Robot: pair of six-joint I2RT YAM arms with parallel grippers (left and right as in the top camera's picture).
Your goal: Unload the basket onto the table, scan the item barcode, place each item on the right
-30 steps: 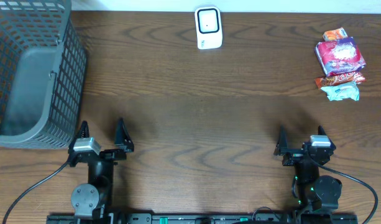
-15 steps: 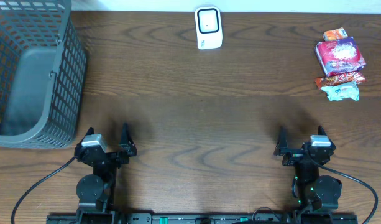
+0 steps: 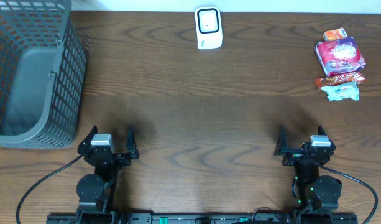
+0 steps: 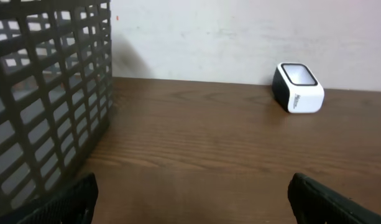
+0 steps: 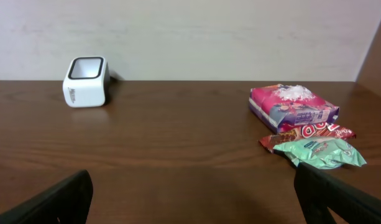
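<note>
Dark wood-grain table (image 3: 196, 112), plain white wall (image 5: 178, 31) beyond both claws.
Left gripper (image 3: 110, 135), right gripper (image 3: 301, 132) spread wide, empty; grey plastic mesh basket (image 3: 75, 74) near left one.

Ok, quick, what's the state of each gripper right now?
Left gripper: open, holding nothing.
Right gripper: open, holding nothing.

Soft, even indoor light; faint shadows on the table (image 3: 190, 93); mild wrist-view blur.

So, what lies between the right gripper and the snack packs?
Nothing: only bare table lies between the right gripper and the snack packs, as the overhead and right wrist views show.
</note>
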